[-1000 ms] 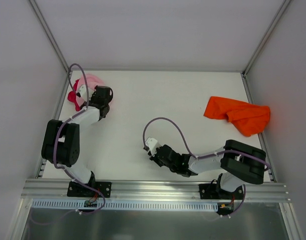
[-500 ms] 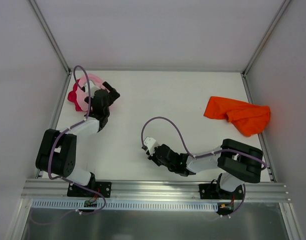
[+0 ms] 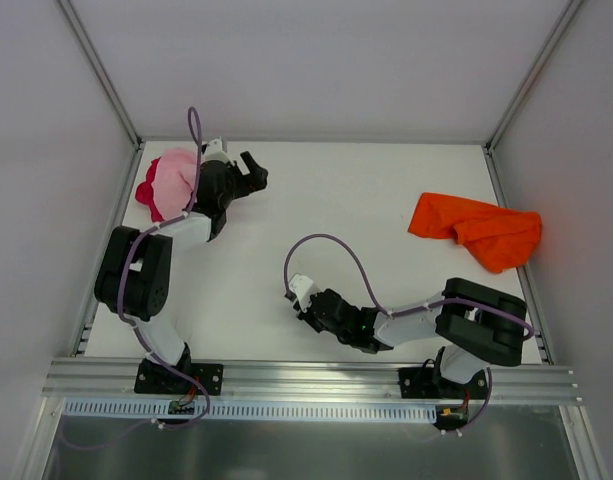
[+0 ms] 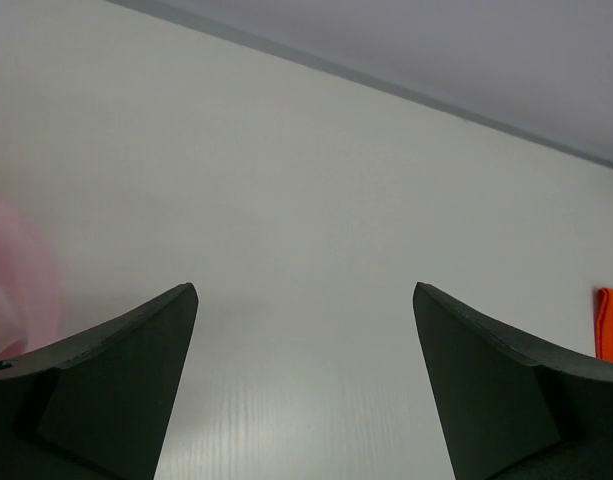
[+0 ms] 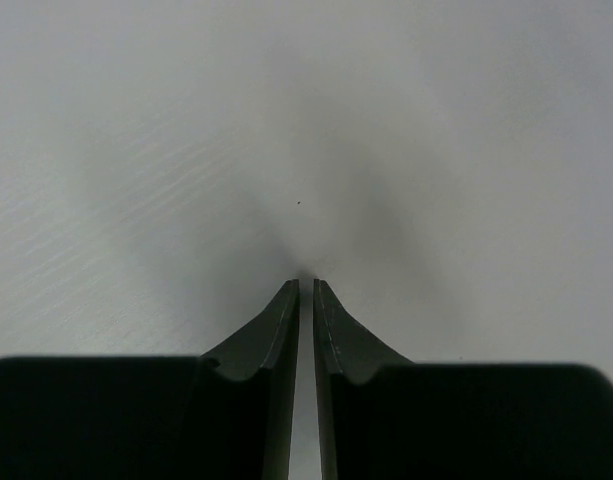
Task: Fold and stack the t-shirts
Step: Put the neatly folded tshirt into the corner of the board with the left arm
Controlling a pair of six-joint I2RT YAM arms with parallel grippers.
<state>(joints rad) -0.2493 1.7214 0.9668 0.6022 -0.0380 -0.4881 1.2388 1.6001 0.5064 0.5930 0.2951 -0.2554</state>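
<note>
Cloth sits at two sides of the white table (image 3: 356,200) in the overhead view. The light pink t-shirt (image 3: 174,178) is bunched in the upper left of the frame, with the crimson-magenta t-shirt (image 3: 145,196) showing along its left edge and touching it. The bright orange t-shirt (image 3: 476,228) lies crumpled alone at the right, well apart from the other two. None of the three is laid flat. The left gripper (image 3: 250,172) is just right of the pink and red heap, its fingers spread wide and pointing right. In the left wrist view, the left gripper (image 4: 306,380) has only bare table between its two dark fingers (image 4: 116,390) and holds nothing. A pink blur shows at that picture's left edge and a sliver of orange at its right edge. The right gripper (image 3: 304,298) is low in the centre of the overhead frame, over bare table and far from any shirt. The right wrist view shows its jaws drawn almost together with only a thin slit between them, and no cloth is caught there.
</note>
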